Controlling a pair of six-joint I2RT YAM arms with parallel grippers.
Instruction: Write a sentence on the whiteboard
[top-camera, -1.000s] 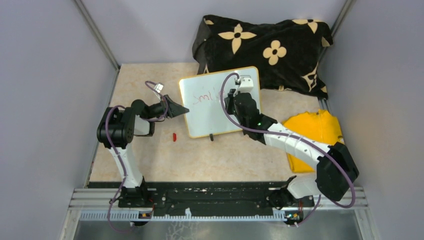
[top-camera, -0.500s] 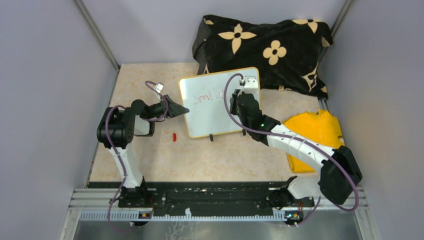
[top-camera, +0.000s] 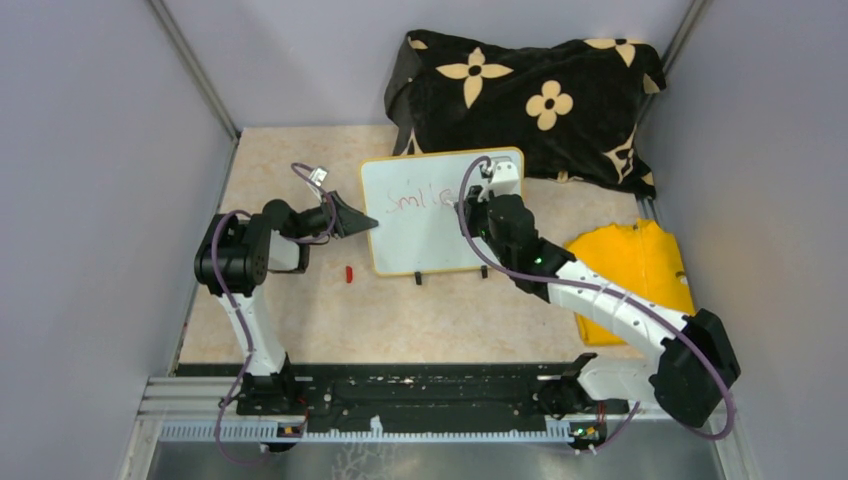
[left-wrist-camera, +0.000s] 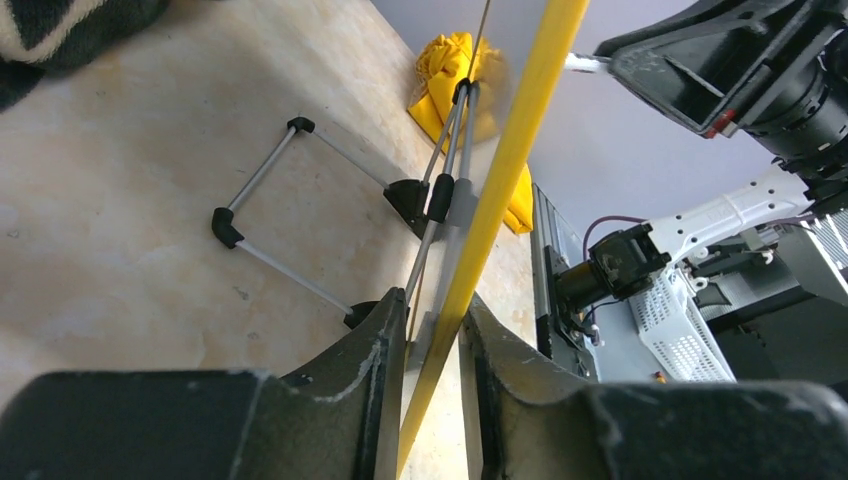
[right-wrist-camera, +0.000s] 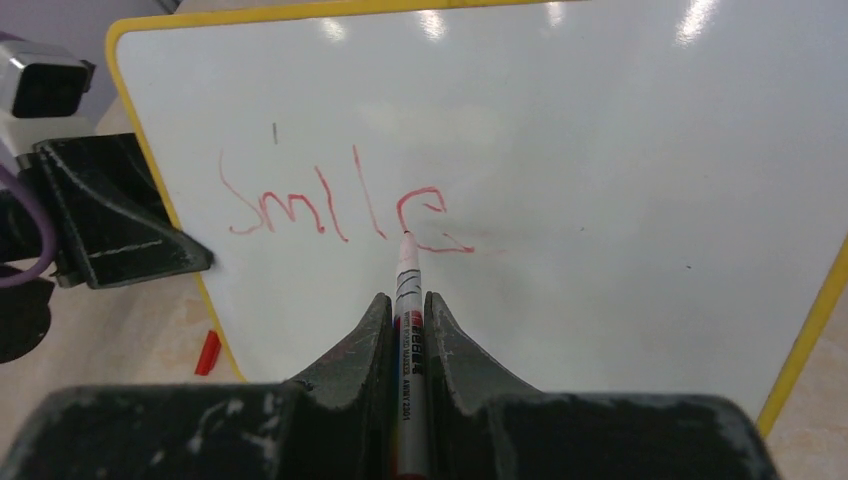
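Marker (right-wrist-camera: 405, 262) pinched in right fingers (right-wrist-camera: 407, 300) touches sentence (right-wrist-camera: 330, 205); left fingers (left-wrist-camera: 433, 310) straddle whiteboard (top-camera: 430, 235) edge, grip unclear

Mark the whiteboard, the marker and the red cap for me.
whiteboard (top-camera: 430, 245), top external view, bare surface below the lettering.
marker (right-wrist-camera: 407, 275), right wrist view, white barrel behind the tip.
red cap (top-camera: 348, 273), top external view, its middle.

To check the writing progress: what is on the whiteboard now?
Red lettering "Smile" is on the whiteboard, the marker tip touching at the "e". The right gripper, shut on the marker, hides the board's lower middle part.
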